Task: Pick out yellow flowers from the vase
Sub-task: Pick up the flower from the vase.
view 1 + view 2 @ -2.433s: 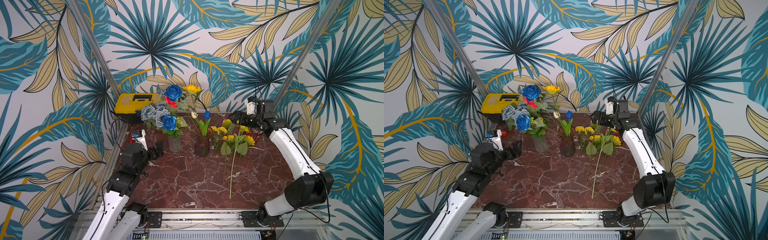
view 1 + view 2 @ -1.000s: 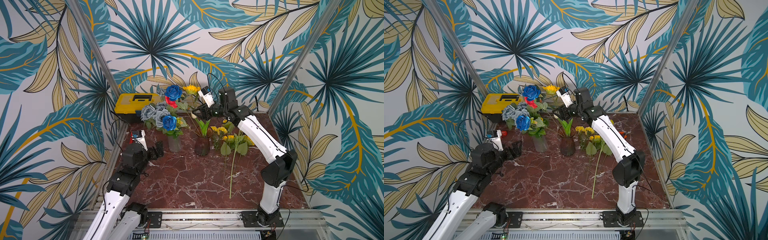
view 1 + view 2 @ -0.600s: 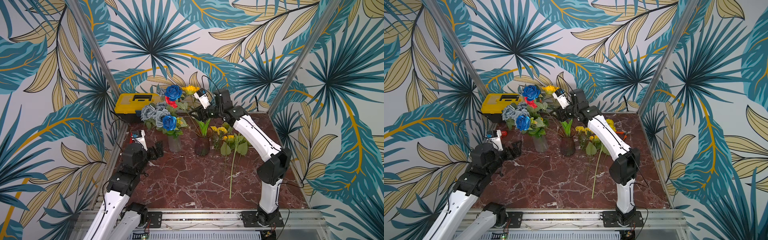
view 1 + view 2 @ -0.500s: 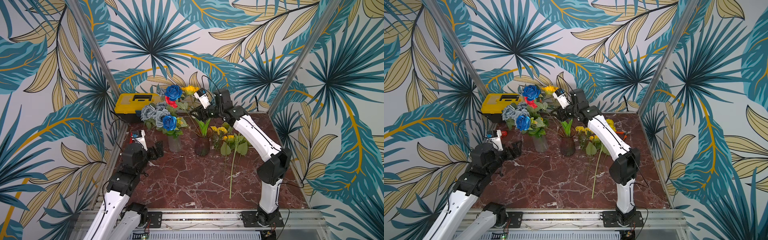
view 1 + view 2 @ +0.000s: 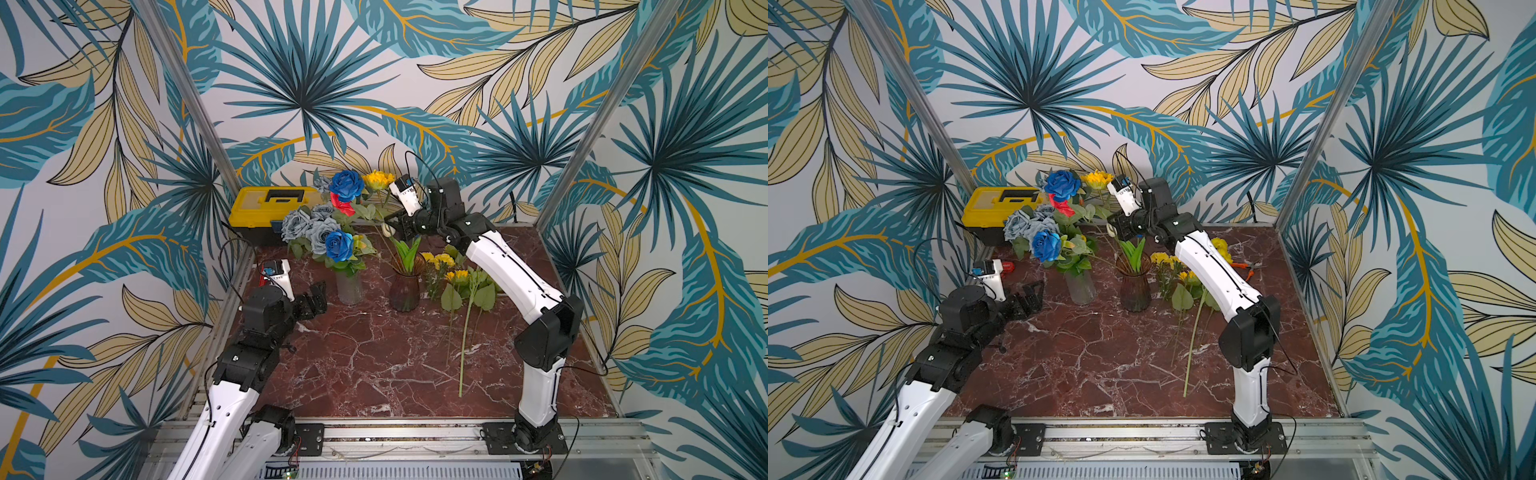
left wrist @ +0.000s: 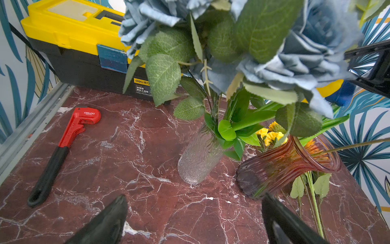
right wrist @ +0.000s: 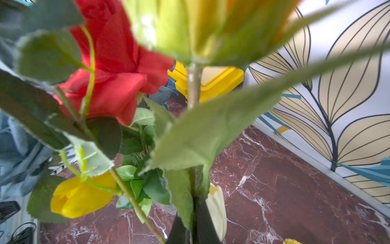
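The step in hand is the grasp on the next yellow bloom. The right fingers [image 7: 202, 227] are clenched on the stem of the sunflower [image 5: 379, 179]. Its head stands further up the stem from the grip, and a broad green leaf spreads just past the fingertips. Below the grip the thin stem seems to run down into the amber vase [image 5: 404, 291], though foliage hides part of its path. A white tulip bud [image 7: 217, 208] sits just beside the fingers, and a red rose [image 7: 114, 69] crowds in further out.

Other yellow flowers [image 5: 451, 270] already lie on the desk [image 5: 374, 365], below the right fingers and nearer the arm's base. The left fingers [image 6: 105, 226] are spread wide and empty, high over the desk, with the clear vase [image 6: 200, 156] just ahead of them.

The next move, as I judge it, is a slow pull along the stem's own line until its end clears the rim. The leaves could snag the tulip or drag the light vase over. Then the sunflower goes to the pile.
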`<state>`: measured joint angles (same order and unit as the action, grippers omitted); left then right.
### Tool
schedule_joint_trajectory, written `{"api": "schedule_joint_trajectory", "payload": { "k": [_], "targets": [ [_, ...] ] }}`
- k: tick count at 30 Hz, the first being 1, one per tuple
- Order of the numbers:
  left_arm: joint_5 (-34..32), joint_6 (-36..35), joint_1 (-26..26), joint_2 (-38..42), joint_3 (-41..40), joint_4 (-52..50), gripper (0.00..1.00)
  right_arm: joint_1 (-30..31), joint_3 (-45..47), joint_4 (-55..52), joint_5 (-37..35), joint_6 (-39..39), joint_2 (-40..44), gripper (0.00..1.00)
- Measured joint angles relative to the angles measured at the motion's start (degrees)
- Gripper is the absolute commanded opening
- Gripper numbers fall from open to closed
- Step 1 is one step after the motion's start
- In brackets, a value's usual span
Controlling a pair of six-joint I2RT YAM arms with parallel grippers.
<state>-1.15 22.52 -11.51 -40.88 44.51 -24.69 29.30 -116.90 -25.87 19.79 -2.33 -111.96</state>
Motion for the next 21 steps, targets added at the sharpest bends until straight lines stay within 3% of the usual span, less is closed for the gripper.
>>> {"api": "schedule_joint_trajectory", "payload": {
  "k": [21],
  "targets": [
    [0.1,0.0,0.2,0.0,-0.5,0.1,0.99,0.0,8.3,9.9,-4.7,2.8,12.7,0.0]
  ]
}}
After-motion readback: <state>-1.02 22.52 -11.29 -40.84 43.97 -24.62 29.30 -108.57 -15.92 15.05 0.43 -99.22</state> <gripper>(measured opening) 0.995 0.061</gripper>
